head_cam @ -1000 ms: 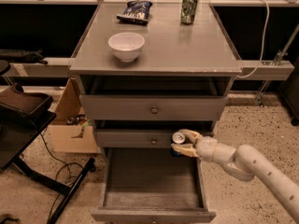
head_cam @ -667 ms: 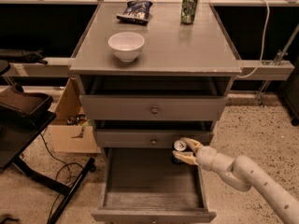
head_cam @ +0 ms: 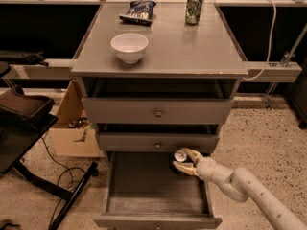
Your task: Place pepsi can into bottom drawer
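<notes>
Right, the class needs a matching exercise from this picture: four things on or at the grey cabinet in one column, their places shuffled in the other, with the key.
Things:
1. white bowl
2. green can
3. pepsi can
4. chip bag

Places:
A. held by the gripper, over the back right of the open bottom drawer
B. back right of the cabinet top
C. back of the top, left of centre
D. front left of the top

Pairs: 1-D, 2-B, 3-A, 4-C.
</notes>
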